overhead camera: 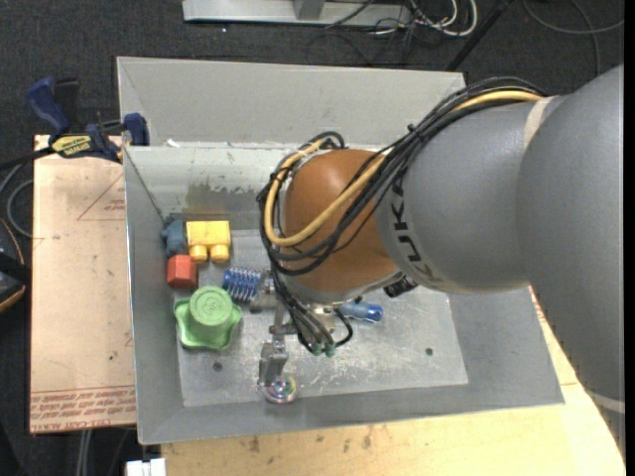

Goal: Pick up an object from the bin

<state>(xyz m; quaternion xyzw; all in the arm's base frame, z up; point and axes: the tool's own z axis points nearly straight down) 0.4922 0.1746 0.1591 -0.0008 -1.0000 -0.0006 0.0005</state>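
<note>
One shiny ball (279, 391) at end effector (272, 371)

Single camera: stood above the grey bin (298, 107), looking down, tilted somewhat sideways, fairly close; the arm (496, 196) reached in from its right.
</note>
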